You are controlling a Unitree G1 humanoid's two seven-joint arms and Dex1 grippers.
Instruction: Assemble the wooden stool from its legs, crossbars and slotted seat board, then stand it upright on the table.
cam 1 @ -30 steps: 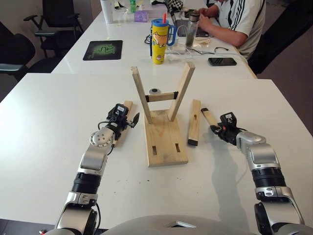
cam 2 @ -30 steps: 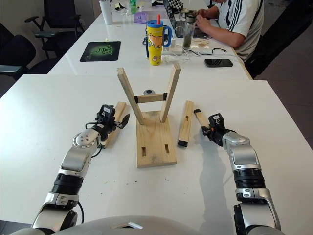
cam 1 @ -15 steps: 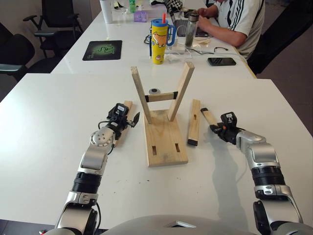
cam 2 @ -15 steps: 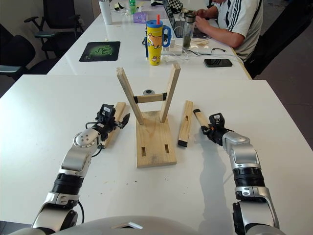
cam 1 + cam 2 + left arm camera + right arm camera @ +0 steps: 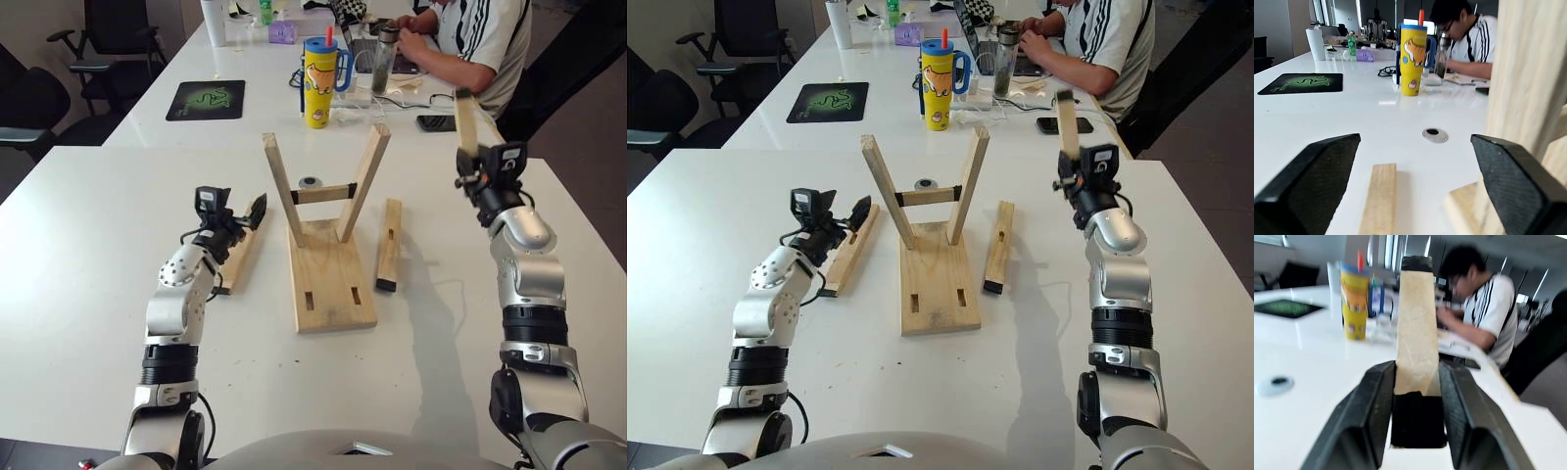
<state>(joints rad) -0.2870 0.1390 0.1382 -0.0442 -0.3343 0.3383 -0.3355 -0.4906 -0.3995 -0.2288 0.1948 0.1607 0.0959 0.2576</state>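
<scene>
Upright legs [image 5: 283,191] and crossbar [image 5: 323,193] crowd the far end of the seat board [image 5: 333,279]; near slots [image 5: 309,301] lie unobstructed.

A white table [image 5: 88,255] lies in front; a second table [image 5: 147,125] beyond it carries a yellow tumbler [image 5: 319,86] and a dark mouse mat [image 5: 206,100]. Black office chairs [image 5: 118,29] stand at the left; grey floor [image 5: 588,147] at the right.
</scene>
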